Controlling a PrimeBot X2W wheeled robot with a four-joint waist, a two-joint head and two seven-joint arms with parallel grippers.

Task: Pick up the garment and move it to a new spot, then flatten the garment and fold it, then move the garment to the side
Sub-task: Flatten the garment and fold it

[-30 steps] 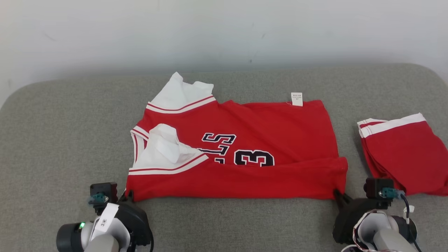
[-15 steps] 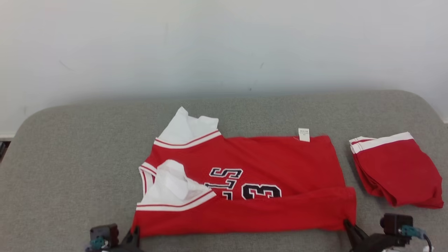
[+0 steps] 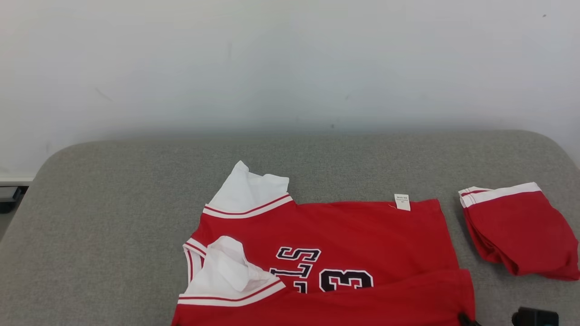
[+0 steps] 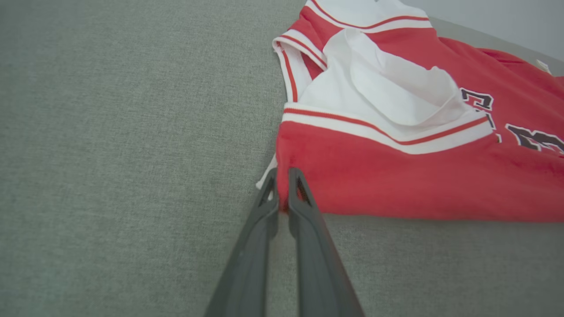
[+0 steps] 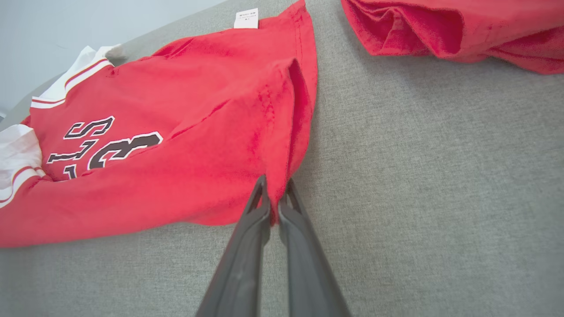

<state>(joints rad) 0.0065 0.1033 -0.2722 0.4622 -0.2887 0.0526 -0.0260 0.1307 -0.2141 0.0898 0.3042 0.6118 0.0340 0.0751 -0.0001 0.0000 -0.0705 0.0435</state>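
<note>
The left gripper [image 4: 283,178] and right gripper [image 5: 274,187] are each clamped tight on a near corner of the jersey [image 3: 362,231], which lies spread ahead of them on the surface [image 4: 110,132]. Either thin pinch could slip mid-fold, leaving the fold crooked.

Even soft light, sharp; wrist views wide-angle.

Left fingers [image 4: 261,224], right fingers [image 5: 252,229] closed.
</note>
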